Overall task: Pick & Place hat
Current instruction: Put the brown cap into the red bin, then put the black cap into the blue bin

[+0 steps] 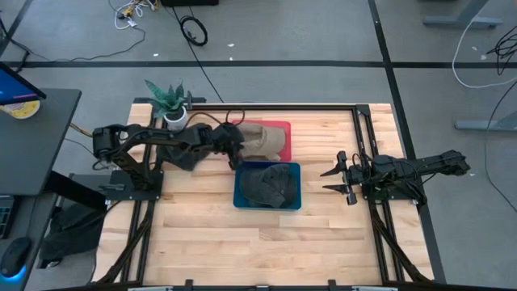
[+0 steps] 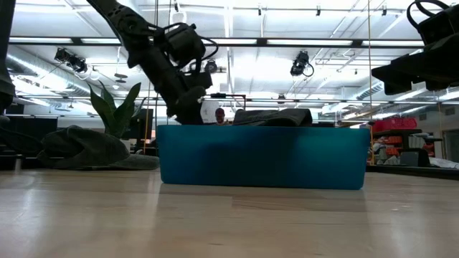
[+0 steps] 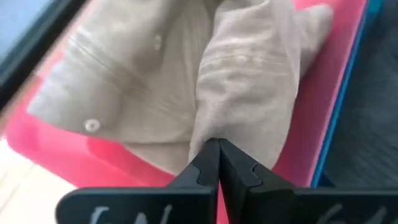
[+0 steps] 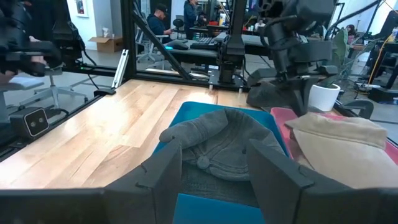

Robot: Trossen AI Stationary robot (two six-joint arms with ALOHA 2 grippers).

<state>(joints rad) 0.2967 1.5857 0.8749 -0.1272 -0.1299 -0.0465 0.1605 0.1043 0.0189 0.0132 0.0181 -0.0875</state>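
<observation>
Counting three hats [image 1: 266, 141], two bins [image 1: 242, 196], one plant [image 1: 170, 99].

A beige hat [image 1: 262, 139] with pale stitching lies in a red tray [image 1: 283, 129]. A dark grey hat [image 1: 269, 184] sits in a blue bin [image 1: 240, 199]. Another dark olive-grey hat [image 2: 90, 149] lies on the light, wood-grain surface [image 1: 242, 242]. A green plant [image 1: 167, 97] stands in a white pot [image 1: 175, 120]. Both arms are black.

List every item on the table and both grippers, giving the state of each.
Beige fabric hat: lying in the red tray, pinched at its edge.
Red tray: holds the beige hat.
Dark grey cap: resting in the blue bin.
Blue bin: holds the cap.
Left gripper: shut on the beige hat.
Right gripper: open, empty, beside the bin.
</observation>
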